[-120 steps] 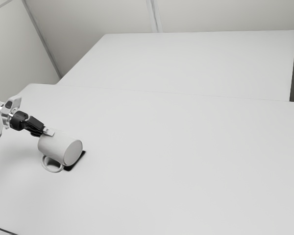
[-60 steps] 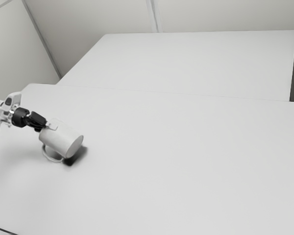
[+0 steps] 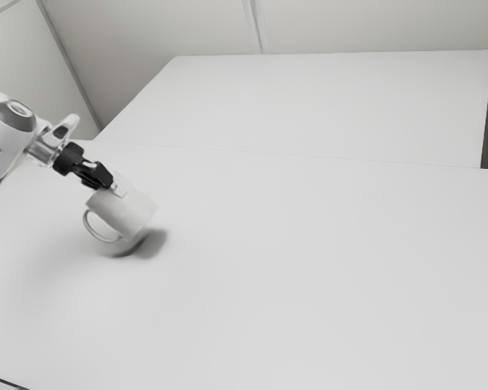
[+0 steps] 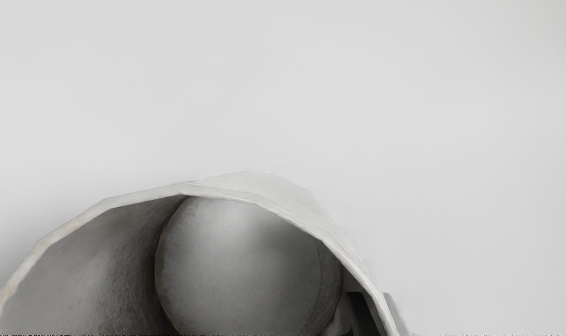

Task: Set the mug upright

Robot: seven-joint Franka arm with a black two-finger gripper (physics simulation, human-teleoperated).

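Our pincer (image 3: 115, 189) is clamped on the mug (image 3: 126, 215) by its wall near the rim, and in the wrist view we see one finger (image 4: 359, 315) inside the wall and the other outside it. We have the mug tilted above the bench (image 3: 309, 268), toward the exterior view's left, its mouth facing our arm (image 3: 4, 138), its base slanting down and away, with the handle (image 3: 95, 231) on the lower side and a shadow (image 3: 153, 244) below.

White table (image 3: 325, 276); pale walls (image 3: 382, 24) behind; wall strip (image 3: 256, 26).
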